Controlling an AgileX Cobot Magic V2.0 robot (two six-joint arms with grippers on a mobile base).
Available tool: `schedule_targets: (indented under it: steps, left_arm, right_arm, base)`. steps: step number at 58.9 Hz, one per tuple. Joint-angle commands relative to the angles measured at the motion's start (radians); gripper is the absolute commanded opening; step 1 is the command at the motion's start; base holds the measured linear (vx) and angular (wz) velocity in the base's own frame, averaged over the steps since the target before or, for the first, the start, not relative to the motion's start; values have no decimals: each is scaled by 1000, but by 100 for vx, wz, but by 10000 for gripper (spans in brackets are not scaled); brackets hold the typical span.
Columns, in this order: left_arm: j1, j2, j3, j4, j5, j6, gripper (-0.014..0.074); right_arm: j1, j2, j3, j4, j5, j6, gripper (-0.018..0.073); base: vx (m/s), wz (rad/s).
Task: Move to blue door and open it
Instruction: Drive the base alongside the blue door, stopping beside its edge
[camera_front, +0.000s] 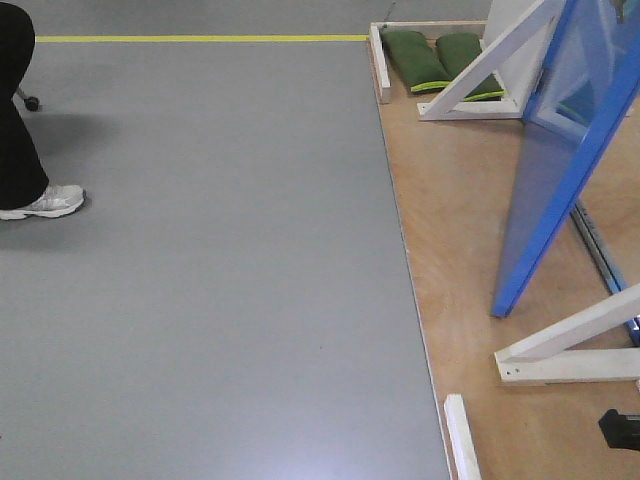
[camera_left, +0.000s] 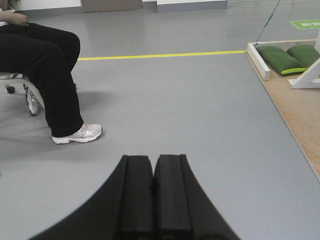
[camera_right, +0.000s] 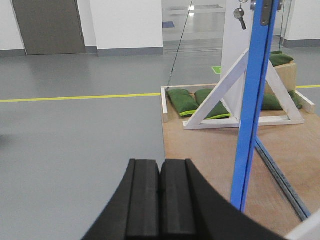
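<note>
Currently, blue door (camera_front: 560, 170) stands on plywood platform (camera_front: 450, 220); beyond the door, two green sandbags (camera_front: 415, 60) lie in the platform's rimmed corner; left gripper (camera_left: 153, 200) and right gripper (camera_right: 160, 200) fully closed, empty

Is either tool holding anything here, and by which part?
Nothing is held. The left tool and right tool are both shut, pads together with nothing between them. The tall glossy bright-blue door stands ahead of the right tool, untouched.

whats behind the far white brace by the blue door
Two green bags lie on the wood platform behind the white brace, left of the blue door. The brace's slanted beam crosses them, so parts of them are hidden.
</note>
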Motion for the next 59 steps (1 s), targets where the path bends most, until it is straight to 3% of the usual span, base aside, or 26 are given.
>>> schedule_targets:
  steps: [1,59]
  left_arm:
    - [2,-16,4,0,-78,-3,70]
    - [1,-16,4,0,-78,-3,70]
  right_arm:
    - [-1,-20,19,-2,-83,-4,2]
    - [-4,-20,19,-2,-83,-4,2]
  base:
    - [43,-1]
    - [34,2]
